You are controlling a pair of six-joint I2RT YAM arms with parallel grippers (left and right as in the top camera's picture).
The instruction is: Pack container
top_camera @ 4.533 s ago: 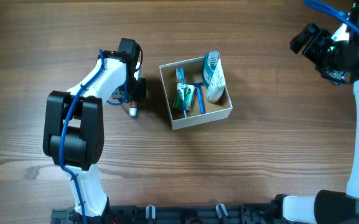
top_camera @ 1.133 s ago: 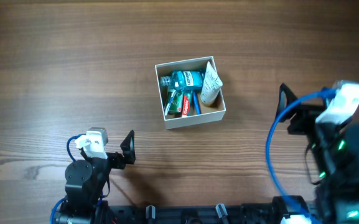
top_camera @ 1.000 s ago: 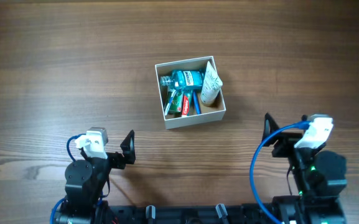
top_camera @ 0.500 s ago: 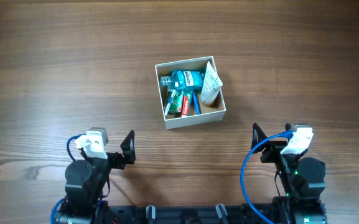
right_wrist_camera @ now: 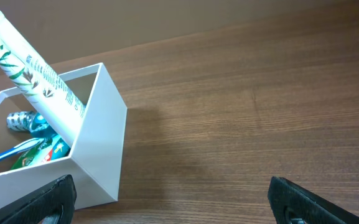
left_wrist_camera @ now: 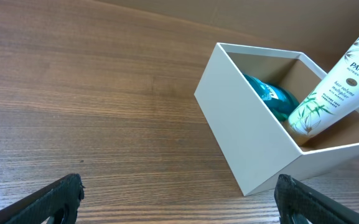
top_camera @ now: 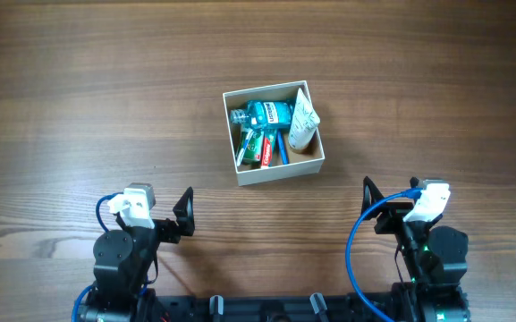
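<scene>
The container [top_camera: 280, 170], a white-walled box with a tan inside, sits mid-table. In it lie a teal bottle [top_camera: 262, 114], a toothpaste box [top_camera: 256, 148] and a blue toothbrush [top_camera: 283, 148], and a white tube [top_camera: 303, 121] leans on its right wall. My left gripper [top_camera: 183, 213] rests open at the near edge, left of the box. At the near right my right gripper [top_camera: 370, 199] is open too. In the left wrist view the container [left_wrist_camera: 241, 130] stands ahead of the empty left gripper [left_wrist_camera: 179, 200]. The right wrist view shows the container [right_wrist_camera: 101, 149] to the left of the empty right gripper [right_wrist_camera: 173, 200].
Both arms are folded back over their bases at the near edge of the wooden table [top_camera: 79, 107]. A black rail [top_camera: 266, 309] runs along that edge between the bases. Bare wood surrounds the box on all sides.
The right arm drew back from the right side to its base at the near edge and has stopped. The left arm, earlier out beside the box, sits folded. A teal bottle now lies in the box.
</scene>
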